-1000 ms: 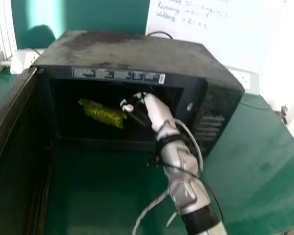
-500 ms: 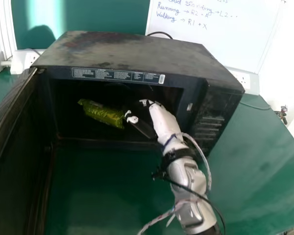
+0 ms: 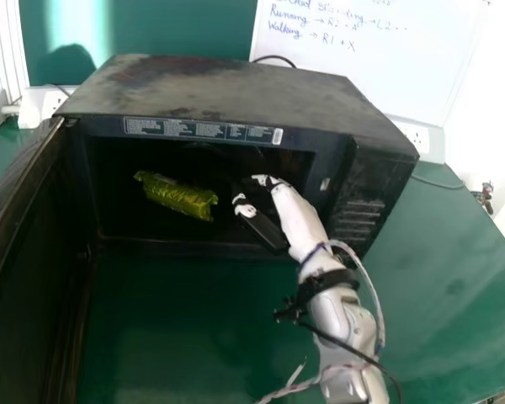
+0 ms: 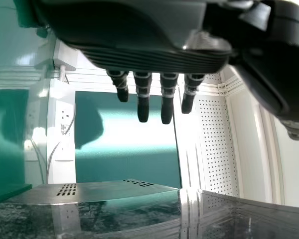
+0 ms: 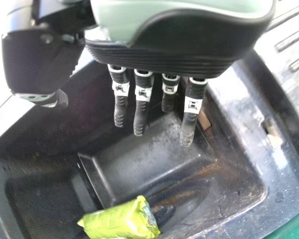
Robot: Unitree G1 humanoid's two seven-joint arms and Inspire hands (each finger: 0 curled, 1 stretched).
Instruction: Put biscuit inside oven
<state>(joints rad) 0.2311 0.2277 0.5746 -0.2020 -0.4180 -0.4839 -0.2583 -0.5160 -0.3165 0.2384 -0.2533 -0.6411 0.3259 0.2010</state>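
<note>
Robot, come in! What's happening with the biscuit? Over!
Left robot hand open. Biscuit packet inside microwave oven. Right robot hand open, empty, at oven's mouth, likely blocking door.

A shiny yellow-green biscuit packet (image 3: 177, 198), its wrapper showing crimped ends, is lying slantwise inside the black microwave oven (image 3: 236, 93), left of the cavity's middle. The oven is standing on the green tabletop (image 3: 438, 269), its scuffed top showing pale patches, its door (image 3: 34, 278) hanging wide open at the left.

Head: looks down on oven (image 3: 236, 93) from farther back. Left wrist: faces green panel (image 4: 129, 167). Right wrist: close, shares cavity (image 5: 134, 159) with head.
</note>
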